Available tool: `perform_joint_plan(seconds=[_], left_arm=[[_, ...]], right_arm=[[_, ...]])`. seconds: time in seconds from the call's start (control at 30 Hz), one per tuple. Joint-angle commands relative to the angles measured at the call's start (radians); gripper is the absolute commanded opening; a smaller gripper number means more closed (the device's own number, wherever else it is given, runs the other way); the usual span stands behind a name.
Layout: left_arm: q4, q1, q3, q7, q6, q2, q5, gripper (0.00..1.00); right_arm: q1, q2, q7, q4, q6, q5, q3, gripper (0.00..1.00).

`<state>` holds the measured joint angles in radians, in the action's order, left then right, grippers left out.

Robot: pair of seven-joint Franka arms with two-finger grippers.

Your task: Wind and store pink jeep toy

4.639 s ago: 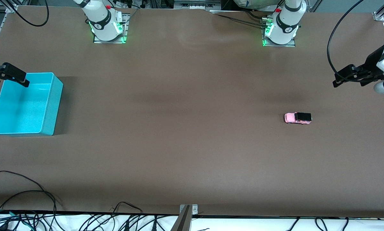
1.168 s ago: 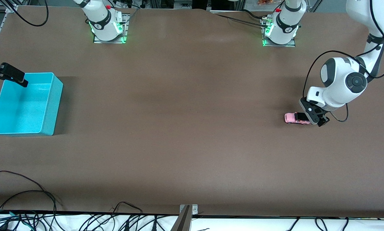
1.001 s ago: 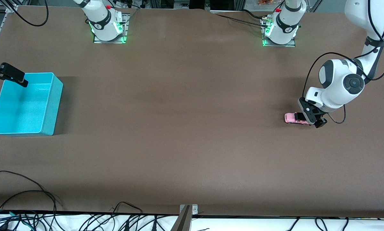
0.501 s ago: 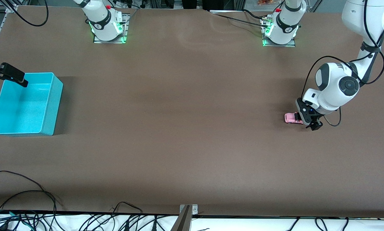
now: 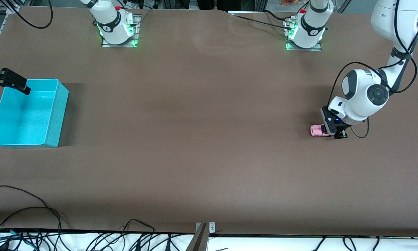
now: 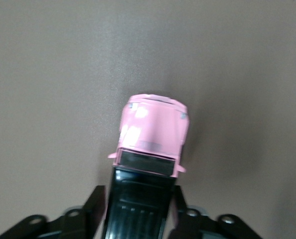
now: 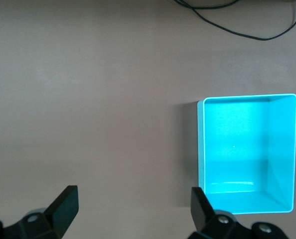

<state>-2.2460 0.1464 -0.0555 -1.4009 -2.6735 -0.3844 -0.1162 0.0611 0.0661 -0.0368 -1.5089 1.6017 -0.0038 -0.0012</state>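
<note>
- Progress, as I judge it: only the first grasp is made, so winding and storing are both left to do.
- My left tool (image 5: 334, 132) is down at the worktop (image 5: 202, 139), in the right part of the front picture toward the left arm's end, and it is pinched on the dark roof end of the pink jeep toy (image 5: 317, 130).
- In the left wrist picture the jeep (image 6: 153, 134) sits in the lower middle, pink hood pointing away from my fingers (image 6: 95, 204), which press its two sides.
- The toy's wheels appear to rest on the worktop; I see no lift.
- My right tool (image 5: 10, 82) waits at the left edge of the front picture, over the rim of the turquoise bin (image 5: 57, 115), its fingers spread wide and holding nothing.
- The right wrist picture shows the bin (image 7: 203, 149) at the right of the frame with nothing inside it.
- Toy and bin are well apart, at the two ends of the worktop.
- What remains, I think: drag the jeep backward to load its spring, then get it into the bin.
</note>
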Motion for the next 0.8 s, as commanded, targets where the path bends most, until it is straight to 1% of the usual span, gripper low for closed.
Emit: perform_joint_plan(seconds=[0.0,0.03,0.1,0.17,0.43,0.6,0.77], left_arm=[[0.012,0.004,-0.001,-0.056,-0.005,0.01,-0.01,0.18],[0.012,0.004,-0.001,-0.056,-0.003,0.016,-0.01,0.13],[0.012,0.004,-0.001,-0.058,0.001,0.027,-0.01,0.09],[0.012,-0.002,-0.003,-0.058,0.006,0.044,-0.01,0.0],[0.011,-0.042,-0.004,-0.055,0.09,0.079,0.003,0.0],[0.003,-0.053,-0.006,-0.056,0.161,0.076,0.078,0.0],[-0.003,-0.053,-0.007,-0.058,0.167,0.049,0.081,0.0]], right_arm=[[0.003,0.008,-0.008,0.026,-0.014,0.019,-0.002,1.0],[0.003,0.008,-0.008,0.026,-0.014,0.019,-0.002,1.0],[0.003,0.008,-0.008,0.026,-0.014,0.019,-0.002,1.0],[0.003,0.008,-0.008,0.026,-0.014,0.019,-0.002,1.0],[0.003,0.008,-0.008,0.026,-0.014,0.019,-0.002,1.0],[0.003,0.008,-0.008,0.026,-0.014,0.019,-0.002,1.0],[0.003,0.008,-0.008,0.026,-0.014,0.019,-0.002,1.0]])
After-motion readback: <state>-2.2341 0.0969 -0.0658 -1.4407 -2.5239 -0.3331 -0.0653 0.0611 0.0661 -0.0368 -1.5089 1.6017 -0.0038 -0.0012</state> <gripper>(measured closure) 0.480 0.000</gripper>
